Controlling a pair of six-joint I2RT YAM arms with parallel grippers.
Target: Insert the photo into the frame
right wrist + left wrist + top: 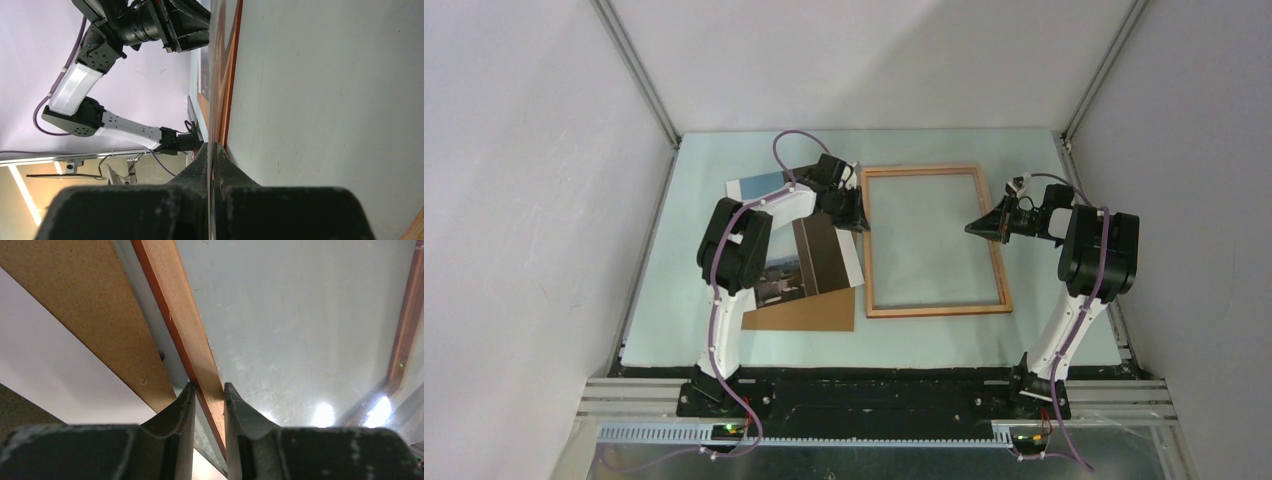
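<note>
The orange-brown frame [936, 309] lies flat at the table's middle. My left gripper [861, 222] sits on its left rail near the middle; in the left wrist view the fingers [208, 388] are closed on that rail [192, 325]. My right gripper [970, 228] hovers inside the frame near its right rail. Its jaws [213, 146] are shut on a thin clear sheet [216, 75] seen edge-on, next to the frame's rail [231, 75]. The photo [809, 262] lies left of the frame, partly under the left arm; its white border [50, 385] shows in the left wrist view.
A flat brown backing board [809, 312] lies under the photo's near end, and a strip of it [85, 305] shows beside the frame's left rail. Grey walls close in the table on three sides.
</note>
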